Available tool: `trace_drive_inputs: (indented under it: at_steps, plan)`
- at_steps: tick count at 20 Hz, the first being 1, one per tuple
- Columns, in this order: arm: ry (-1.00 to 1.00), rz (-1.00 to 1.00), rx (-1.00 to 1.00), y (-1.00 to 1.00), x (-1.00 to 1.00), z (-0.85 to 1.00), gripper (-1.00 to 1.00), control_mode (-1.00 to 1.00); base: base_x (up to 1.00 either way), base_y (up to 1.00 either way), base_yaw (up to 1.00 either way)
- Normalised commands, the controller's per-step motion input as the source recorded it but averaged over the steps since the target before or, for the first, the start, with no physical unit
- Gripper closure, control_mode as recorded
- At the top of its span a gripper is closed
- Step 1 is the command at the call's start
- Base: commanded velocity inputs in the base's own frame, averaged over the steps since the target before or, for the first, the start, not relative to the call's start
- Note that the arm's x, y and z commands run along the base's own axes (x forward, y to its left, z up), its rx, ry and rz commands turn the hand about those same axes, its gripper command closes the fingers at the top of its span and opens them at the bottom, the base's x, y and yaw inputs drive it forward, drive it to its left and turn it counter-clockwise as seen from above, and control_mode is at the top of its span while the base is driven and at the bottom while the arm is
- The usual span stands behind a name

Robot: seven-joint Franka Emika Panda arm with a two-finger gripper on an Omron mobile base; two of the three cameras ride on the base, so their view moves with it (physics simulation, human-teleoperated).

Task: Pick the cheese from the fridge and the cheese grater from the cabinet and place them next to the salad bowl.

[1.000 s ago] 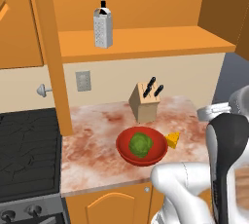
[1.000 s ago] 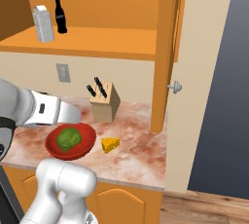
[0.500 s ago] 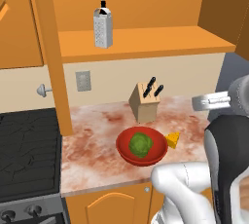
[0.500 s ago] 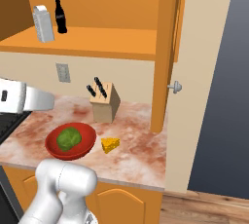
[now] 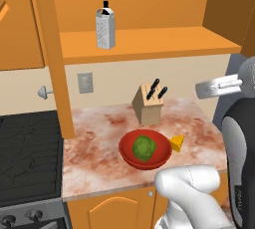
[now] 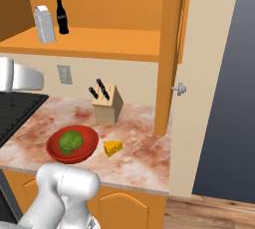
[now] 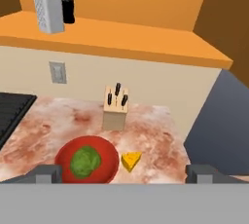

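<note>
While the cheese point(image 7: 131, 160) sits on the desk point(image 5: 99, 148) just right of the salad bowl point(image 7: 64, 154), the grater point(image 5: 105, 30) stands near the cabinet shelf's point(image 5: 164, 41) front edge, and the hand point(image 7: 124, 173) hangs high, fingers spread, empty.

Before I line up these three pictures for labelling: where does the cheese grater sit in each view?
Left base view: cheese grater stands upper left of centre on the cabinet shelf.
Right base view: grater at upper left, beside the dark bottle.
Hand view: grater at top left.
Shared landmark: the knife block below it.
</note>
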Motion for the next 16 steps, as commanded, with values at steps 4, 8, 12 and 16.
trace_drive_inputs:
  at_steps: [4,8,12,16]
  plan:
    - [-0.28,0.19,0.0,0.08,-0.03,-0.01,-1.0,-1.0,0.0,0.0,0.0]
    - [-0.32,0.11,0.08,0.01,-0.01,0.0,-1.0,-1.0,0.0,0.0,0.0]
    - [-0.18,0.07,0.21,0.0,0.0,0.0,-1.0,-1.0,0.0,0.0,0.0]
    - [-0.08,0.05,0.17,0.04,0.0,0.07,-1.0,-1.0,0.0,0.0,0.0]
